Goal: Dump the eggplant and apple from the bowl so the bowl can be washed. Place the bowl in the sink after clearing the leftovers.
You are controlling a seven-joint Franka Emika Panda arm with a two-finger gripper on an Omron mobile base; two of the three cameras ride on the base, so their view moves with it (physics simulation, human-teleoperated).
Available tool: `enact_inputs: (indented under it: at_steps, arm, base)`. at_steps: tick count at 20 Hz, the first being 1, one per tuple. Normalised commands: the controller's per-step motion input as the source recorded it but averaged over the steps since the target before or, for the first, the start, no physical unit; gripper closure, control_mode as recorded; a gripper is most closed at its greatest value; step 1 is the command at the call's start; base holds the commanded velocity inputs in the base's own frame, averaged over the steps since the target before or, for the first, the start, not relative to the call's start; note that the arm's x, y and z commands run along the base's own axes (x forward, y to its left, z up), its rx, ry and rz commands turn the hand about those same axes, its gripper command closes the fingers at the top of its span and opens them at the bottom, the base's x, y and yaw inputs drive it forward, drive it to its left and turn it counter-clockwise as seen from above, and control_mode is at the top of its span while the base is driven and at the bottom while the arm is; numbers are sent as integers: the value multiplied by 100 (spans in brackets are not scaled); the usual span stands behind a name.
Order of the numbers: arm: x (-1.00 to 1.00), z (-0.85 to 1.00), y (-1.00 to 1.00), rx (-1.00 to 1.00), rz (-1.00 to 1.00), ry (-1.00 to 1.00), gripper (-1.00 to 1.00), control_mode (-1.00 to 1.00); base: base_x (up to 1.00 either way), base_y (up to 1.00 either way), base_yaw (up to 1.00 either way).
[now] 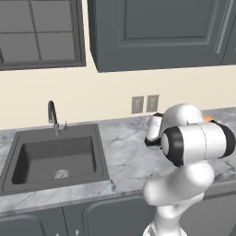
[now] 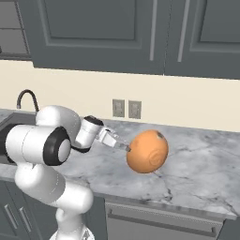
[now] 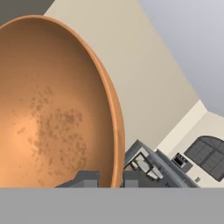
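Note:
My gripper (image 2: 125, 147) is shut on the rim of the orange-tan bowl (image 2: 147, 151), which hangs tipped on its side above the marble counter (image 2: 197, 173), its underside facing the right base camera. In the hand view the bowl's (image 3: 52, 113) inside is bare apart from speckled residue, and the rim runs down between my two fingertips (image 3: 87, 178). A sliver of the bowl (image 1: 208, 118) peeks out behind my arm in the left base view. The eggplant and the apple are out of view. The dark grey sink (image 1: 27, 159) with its curved faucet (image 1: 52, 114) lies well to the left.
Two wall outlets (image 2: 126, 108) sit on the cream wall behind the bowl. Dark upper cabinets (image 1: 156, 32) hang above the counter, and a window (image 1: 39, 32) is over the sink. The faucet (image 2: 26, 98) shows left of my arm.

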Motion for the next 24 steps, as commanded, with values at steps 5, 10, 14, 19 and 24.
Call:
enact_inputs:
  at_steps: [5, 10, 14, 19, 24]
  arm:
    - [0, 22, 0, -5, 0, 7, 100, -100]
    - [-5, 0, -12, -3, 0, 0, 100, -100]
    - [-6, 0, -37, 0, 0, 0, 100, -100]
    - [-3, 7, -31, 0, 1, 0, 100, -100]
    - [0, 28, -1, 0, 3, -2, 100, -100]
  base:
    - [0, 0, 0]
    - [0, 0, 0]
    - [0, 0, 0]
    - [0, 0, 0]
    - [0, 0, 0]
